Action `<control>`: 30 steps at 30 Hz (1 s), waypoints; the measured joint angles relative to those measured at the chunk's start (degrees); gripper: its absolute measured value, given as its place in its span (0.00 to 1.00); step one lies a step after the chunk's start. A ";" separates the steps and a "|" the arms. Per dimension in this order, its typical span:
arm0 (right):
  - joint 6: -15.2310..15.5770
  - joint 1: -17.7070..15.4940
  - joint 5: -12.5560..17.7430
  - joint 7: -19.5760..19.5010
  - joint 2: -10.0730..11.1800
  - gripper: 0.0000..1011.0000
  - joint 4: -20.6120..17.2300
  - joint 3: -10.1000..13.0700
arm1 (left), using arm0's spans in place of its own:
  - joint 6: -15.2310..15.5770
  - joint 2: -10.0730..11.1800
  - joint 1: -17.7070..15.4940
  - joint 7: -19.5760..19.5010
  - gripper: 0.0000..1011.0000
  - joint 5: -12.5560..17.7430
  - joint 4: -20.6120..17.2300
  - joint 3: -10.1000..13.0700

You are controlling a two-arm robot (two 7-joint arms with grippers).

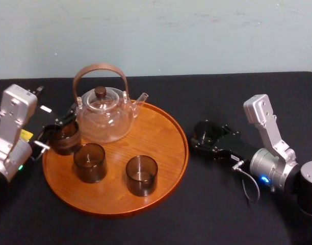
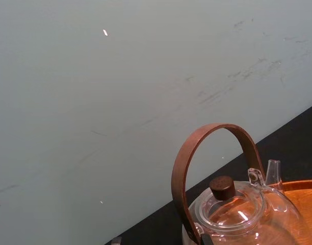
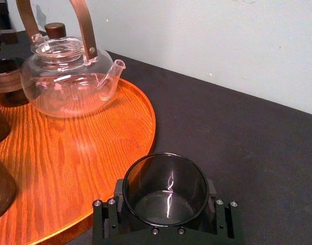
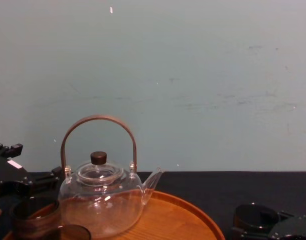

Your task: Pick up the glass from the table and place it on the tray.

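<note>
1 glass (image 3: 166, 189) sits clasped in the right hand (image 1: 211, 137) beside the tray (image 1: 166, 168); the left hand (image 1: 59, 125), part hidden: cannot tell.

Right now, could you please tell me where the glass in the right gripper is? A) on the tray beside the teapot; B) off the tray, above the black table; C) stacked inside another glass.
B: the glass sits in the right gripper over the black table, just outside the tray rim.
</note>
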 joint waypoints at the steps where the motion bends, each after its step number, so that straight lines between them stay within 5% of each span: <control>1: 0.01 0.00 0.00 0.00 0.00 0.90 0.00 0.01 | 0.00 0.00 0.00 0.00 0.99 0.00 0.00 0.00; 30: -0.07 -0.07 0.19 0.21 0.05 0.90 -0.11 0.03 | 0.00 0.00 0.00 0.00 0.99 0.00 0.00 0.00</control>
